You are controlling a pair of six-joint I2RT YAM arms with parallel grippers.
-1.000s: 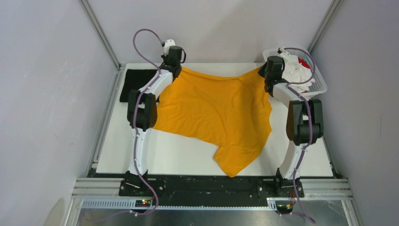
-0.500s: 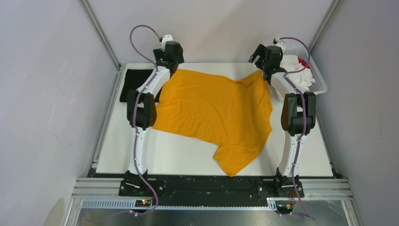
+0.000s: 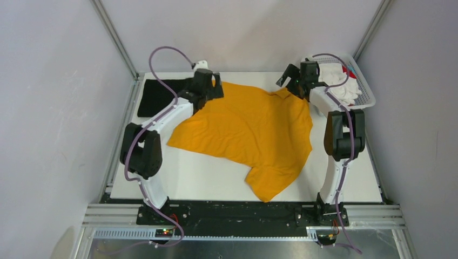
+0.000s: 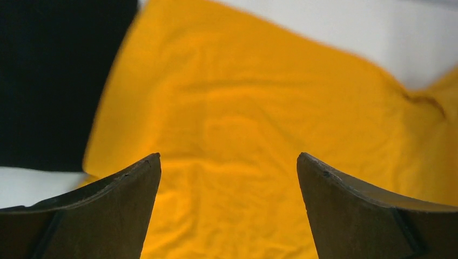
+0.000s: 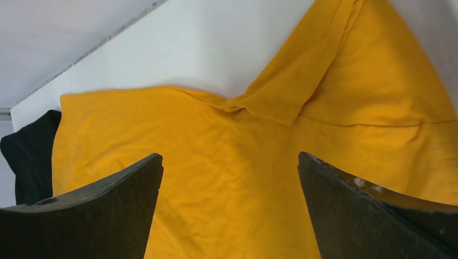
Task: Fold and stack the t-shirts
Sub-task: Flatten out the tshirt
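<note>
- A mustard-orange soft cloth t-shirt [image 3: 248, 129] lies spread and rumpled on the white desk [image 3: 205, 178].
- The left fingers [image 4: 119, 199] are spread wide above its far-left corner, holding nothing.
- The right fingers [image 5: 108, 205] are spread above its far-right corner, empty.

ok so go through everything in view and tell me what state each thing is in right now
mustard-orange t-shirt: spread out, unfolded, one far corner flipped over
black t-shirt: lying flat at the far left
white t-shirt: crumpled in the basket
basket: upright, holding cloth
left gripper: open, empty, over the orange shirt
right gripper: open, empty, over the orange shirt
</note>
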